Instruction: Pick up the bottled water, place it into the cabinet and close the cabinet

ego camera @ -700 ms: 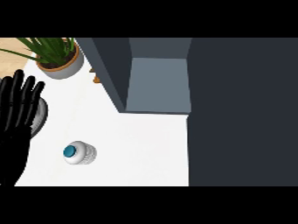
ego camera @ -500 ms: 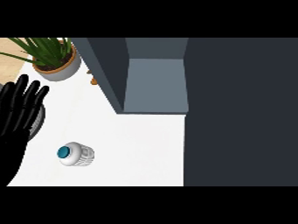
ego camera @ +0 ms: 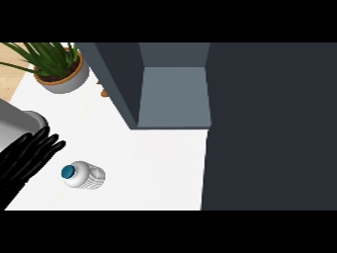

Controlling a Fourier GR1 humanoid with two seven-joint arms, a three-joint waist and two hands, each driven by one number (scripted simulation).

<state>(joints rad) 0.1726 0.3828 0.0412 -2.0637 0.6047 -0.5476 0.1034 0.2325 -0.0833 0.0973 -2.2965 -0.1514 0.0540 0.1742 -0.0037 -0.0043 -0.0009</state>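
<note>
One robot hand [ego camera: 21,160], its fingers straight and spread wide, should curl round the upright water bottle [ego camera: 83,175] just beside it on the desk [ego camera: 156,158].

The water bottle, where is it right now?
In the head view the water bottle stands on the white counter at the lower left, just right of the left hand, with the open cabinet farther up and right.

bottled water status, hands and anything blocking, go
Left hand open beside bottled water, not holding. Right hand out of view. Bottle upright on counter, cabinet open. Nothing between them.
</note>
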